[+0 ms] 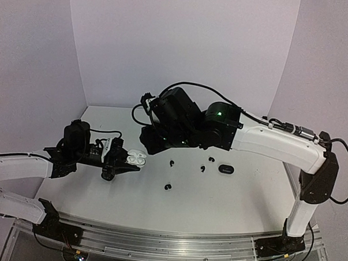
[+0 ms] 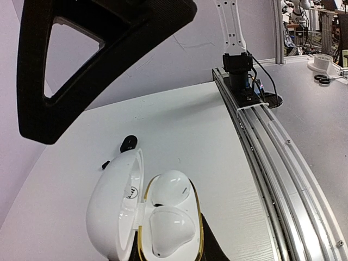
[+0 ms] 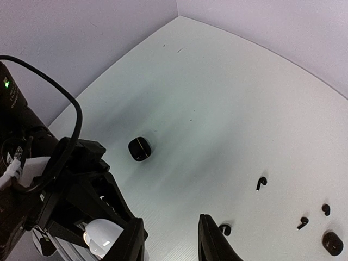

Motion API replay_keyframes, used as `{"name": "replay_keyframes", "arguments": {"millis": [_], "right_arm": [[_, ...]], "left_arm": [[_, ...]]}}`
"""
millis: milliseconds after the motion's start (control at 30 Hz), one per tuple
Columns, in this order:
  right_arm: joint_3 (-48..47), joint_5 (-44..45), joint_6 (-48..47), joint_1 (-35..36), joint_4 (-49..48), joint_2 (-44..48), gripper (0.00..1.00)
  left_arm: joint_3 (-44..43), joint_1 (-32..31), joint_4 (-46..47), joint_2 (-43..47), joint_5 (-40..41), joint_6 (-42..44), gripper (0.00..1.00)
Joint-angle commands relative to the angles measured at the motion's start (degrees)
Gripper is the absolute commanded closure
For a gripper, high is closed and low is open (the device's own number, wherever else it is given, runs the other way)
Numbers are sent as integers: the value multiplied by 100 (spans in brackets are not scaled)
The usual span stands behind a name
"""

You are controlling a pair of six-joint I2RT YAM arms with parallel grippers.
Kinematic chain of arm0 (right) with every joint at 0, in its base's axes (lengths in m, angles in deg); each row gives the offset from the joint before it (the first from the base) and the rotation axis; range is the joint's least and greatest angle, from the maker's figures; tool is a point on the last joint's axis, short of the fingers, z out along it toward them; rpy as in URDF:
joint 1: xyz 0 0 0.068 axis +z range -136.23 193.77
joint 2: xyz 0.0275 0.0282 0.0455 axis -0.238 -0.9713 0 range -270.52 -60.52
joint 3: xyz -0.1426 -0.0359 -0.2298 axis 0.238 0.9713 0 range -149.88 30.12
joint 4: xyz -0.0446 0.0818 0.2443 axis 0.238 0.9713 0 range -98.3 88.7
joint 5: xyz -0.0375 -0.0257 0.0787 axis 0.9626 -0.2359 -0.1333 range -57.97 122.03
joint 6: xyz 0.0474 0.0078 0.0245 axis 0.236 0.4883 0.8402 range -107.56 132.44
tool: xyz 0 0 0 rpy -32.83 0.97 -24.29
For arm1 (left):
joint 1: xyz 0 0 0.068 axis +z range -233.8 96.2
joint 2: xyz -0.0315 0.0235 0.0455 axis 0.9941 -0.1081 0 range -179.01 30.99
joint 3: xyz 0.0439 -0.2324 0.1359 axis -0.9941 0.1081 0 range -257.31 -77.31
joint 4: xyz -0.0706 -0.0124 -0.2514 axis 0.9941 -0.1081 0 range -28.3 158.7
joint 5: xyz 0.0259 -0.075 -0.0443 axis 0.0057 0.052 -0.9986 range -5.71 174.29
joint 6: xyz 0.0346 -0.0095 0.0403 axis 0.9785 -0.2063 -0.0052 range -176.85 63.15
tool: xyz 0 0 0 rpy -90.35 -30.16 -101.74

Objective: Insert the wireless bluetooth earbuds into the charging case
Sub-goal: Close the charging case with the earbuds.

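Nearest the table [image 1: 228, 208] edge, one black bud [image 1: 168, 187] lies loose, right of the white case [image 1: 136, 158] and closer in than it. The left gripper [image 1: 124, 160] has that case at its tips, lid swung open. Its fingers are closed on the case, so the case is clamped between them. Two white buds [image 2: 168, 187] sit in the case's sockets. Farther right of the white case, three more black buds [image 1: 202, 168] lie scattered apart from one another, with a black case [image 1: 226, 168] just beyond them. The right gripper [image 3: 168, 242] hovers just past the white case, fingers parted and empty. The black buds are probably light, hard and slick, apt to skid or flick away. A gentle pinch across the fat rounded body, not the thin stem, seems safest.
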Motion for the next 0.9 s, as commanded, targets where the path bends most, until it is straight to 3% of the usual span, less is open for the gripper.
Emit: {"name": "replay_keyframes", "arguments": {"millis": [0, 233, 500, 700, 867], "right_arm": [[-27, 30, 516, -82, -164, -112, 67], [-303, -417, 584, -155, -21, -510, 69], [-306, -1017, 523, -151, 127, -643, 70], [-83, -954, 582, -140, 130, -356, 69], [-47, -399, 672, -269, 124, 111, 65]], "left_arm": [[-275, -34, -212, 118, 5, 714, 100], [-302, -35, -325, 64, 254, 1592, 100], [-326, -30, -301, 62, 499, 1604, 100], [-403, -16, -147, -50, 819, 843, 100], [-529, -8, -209, -60, 287, -593, 100]]}}
